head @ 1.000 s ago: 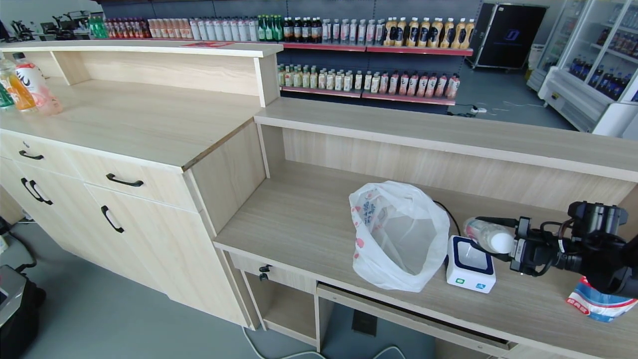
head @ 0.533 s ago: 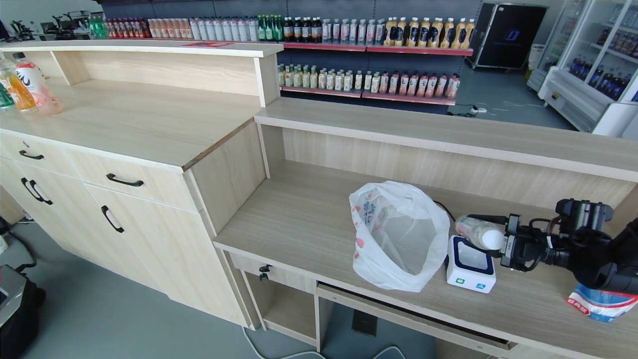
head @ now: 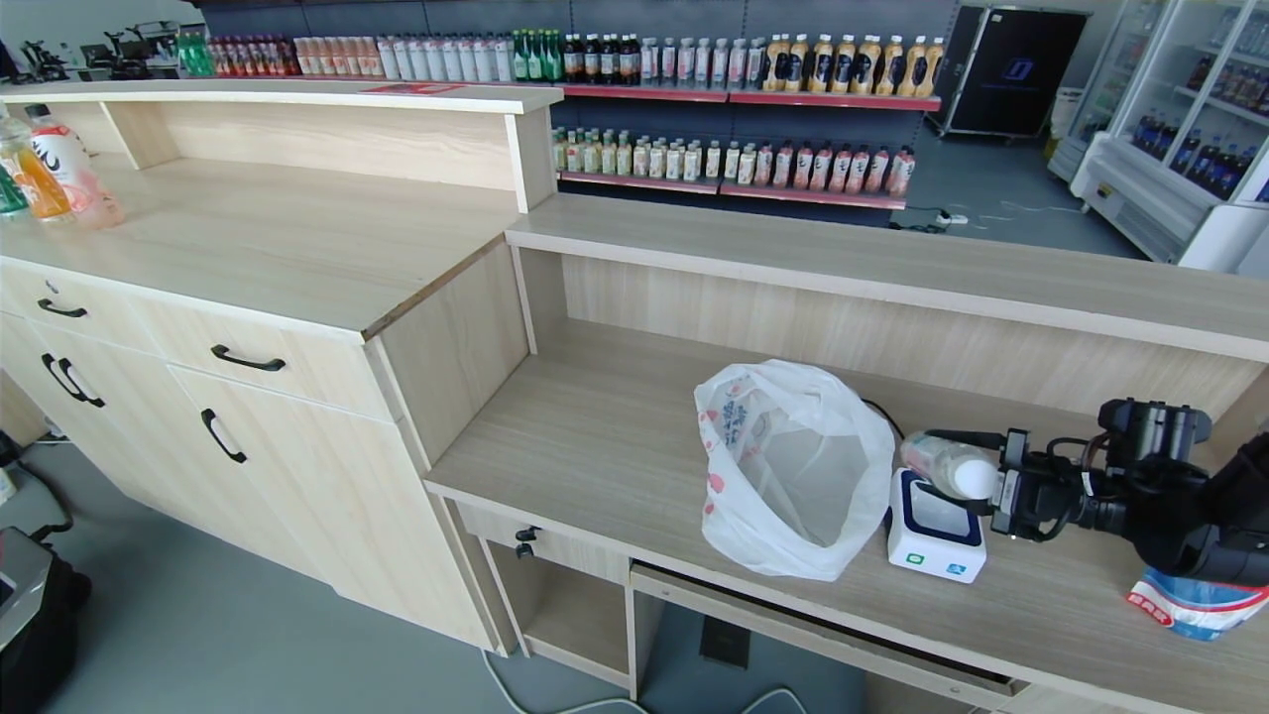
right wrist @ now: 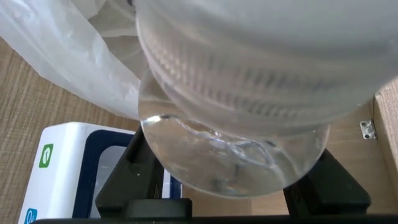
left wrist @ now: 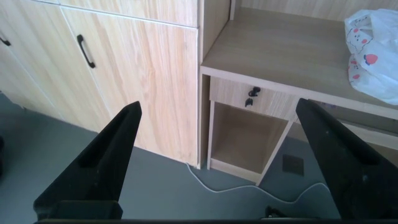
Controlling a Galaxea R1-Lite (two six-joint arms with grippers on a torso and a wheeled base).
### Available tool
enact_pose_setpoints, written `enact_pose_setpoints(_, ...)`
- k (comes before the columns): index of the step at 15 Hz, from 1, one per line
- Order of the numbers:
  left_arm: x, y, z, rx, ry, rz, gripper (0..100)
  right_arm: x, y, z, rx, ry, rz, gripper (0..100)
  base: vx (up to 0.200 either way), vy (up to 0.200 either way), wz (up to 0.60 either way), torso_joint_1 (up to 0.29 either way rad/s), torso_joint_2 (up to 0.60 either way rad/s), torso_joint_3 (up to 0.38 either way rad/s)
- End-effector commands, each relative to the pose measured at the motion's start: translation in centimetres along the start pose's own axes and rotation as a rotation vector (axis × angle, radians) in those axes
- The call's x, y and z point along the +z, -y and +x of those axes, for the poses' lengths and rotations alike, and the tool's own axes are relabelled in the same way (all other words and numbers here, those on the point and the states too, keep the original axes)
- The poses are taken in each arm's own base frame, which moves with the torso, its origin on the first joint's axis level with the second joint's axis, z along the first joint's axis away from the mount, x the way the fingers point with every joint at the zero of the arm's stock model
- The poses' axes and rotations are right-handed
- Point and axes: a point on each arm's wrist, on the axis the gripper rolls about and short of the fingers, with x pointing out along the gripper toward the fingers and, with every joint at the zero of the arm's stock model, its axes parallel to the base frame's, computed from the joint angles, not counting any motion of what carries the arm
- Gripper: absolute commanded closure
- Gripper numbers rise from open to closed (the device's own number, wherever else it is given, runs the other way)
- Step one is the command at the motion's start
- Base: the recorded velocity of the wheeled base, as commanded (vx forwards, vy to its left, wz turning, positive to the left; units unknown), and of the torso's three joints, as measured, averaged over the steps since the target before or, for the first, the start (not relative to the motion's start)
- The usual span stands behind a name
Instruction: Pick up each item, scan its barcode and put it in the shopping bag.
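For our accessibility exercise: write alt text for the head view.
The right gripper holds a clear bottle on its side above a white barcode scanner, beside an open plastic shopping bag on a wooden counter.

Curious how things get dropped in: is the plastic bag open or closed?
Open. The shopping bag stands on the counter with its mouth spread wide, its pale inside showing.

Light wood counter (head: 615, 436), stepped higher on the left, with drawers and cupboard doors under it, all with black handles (head: 245, 359). The back wall has red-edged shelves (head: 734, 99) packed with drink bottles. There's a black case (head: 1011, 69) next to them and a glass-door fridge (head: 1180, 119) far right.
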Motion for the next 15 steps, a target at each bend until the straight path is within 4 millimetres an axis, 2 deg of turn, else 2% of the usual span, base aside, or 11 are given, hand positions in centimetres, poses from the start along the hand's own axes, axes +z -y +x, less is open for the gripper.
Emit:
enact_pose_setpoints(1,0.0,0.0,0.0,0.001,0.001,0.0,0,0.1,0.4,0.1,-0.006,0.003,-0.001,100,0.0,0.0,0.0,0.0,0.0,0.0)
enact_pose_setpoints(3,0.0,0.0,0.0,0.001,0.0,0.0,0,0.3,2.0,0.0,-0.037,0.007,0.04,100,0.0,0.0,0.0,0.0,0.0,0.0)
enact_pose_setpoints(5,0.0,0.0,0.0,0.001,0.001,0.0,0,1.6,4.4,-0.7,-0.077,0.015,0.132,100,0.0,0.0,0.0,0.0,0.0,0.0)
enact_pose_setpoints(6,0.0,0.0,0.0,0.001,0.001,0.0,0,3.2,6.1,-1.8,-0.107,0.026,0.205,100,0.0,0.0,0.0,0.0,0.0,0.0)
enact_pose_setpoints(7,0.0,0.0,0.0,0.001,0.0,0.0,0,6.2,8.0,-3.9,-0.146,0.03,0.343,100,0.0,0.0,0.0,0.0,0.0,0.0)
enact_pose_setpoints(8,0.0,0.0,0.0,0.001,0.001,0.0,0,8.3,8.6,-5.6,-0.188,-0.005,0.462,100,0.0,0.0,0.0,0.0,0.0,0.0)
enact_pose_setpoints(9,0.0,0.0,0.0,0.001,0.001,0.0,0,11.0,8.9,-7.4,-0.28,-0.082,0.626,100,0.0,0.0,0.0,0.0,0.0,0.0)
enact_pose_setpoints(10,0.0,0.0,0.0,0.001,0.0,0.0,0,11.4,8.9,-7.7,-0.294,-0.092,0.653,100,0.0,0.0,0.0,0.0,0.0,0.0)
enact_pose_setpoints(11,0.0,0.0,0.0,0.001,0.0,0.0,0,15.7,9.3,-9.8,-0.474,-0.172,0.964,100,0.0,0.0,0.0,0.0,0.0,0.0)
enact_pose_setpoints(12,0.0,0.0,0.0,0.001,0.0,0.0,0,16.8,9.4,-10.3,-0.554,-0.228,1.037,100,0.0,0.0,0.0,0.0,0.0,0.0)
enact_pose_setpoints(15,0.0,0.0,0.0,0.001,0.0,0.0,0,16.1,7.6,-11.2,-0.794,-0.498,1.114,100,0.0,0.0,0.0,0.0,0.0,0.0)
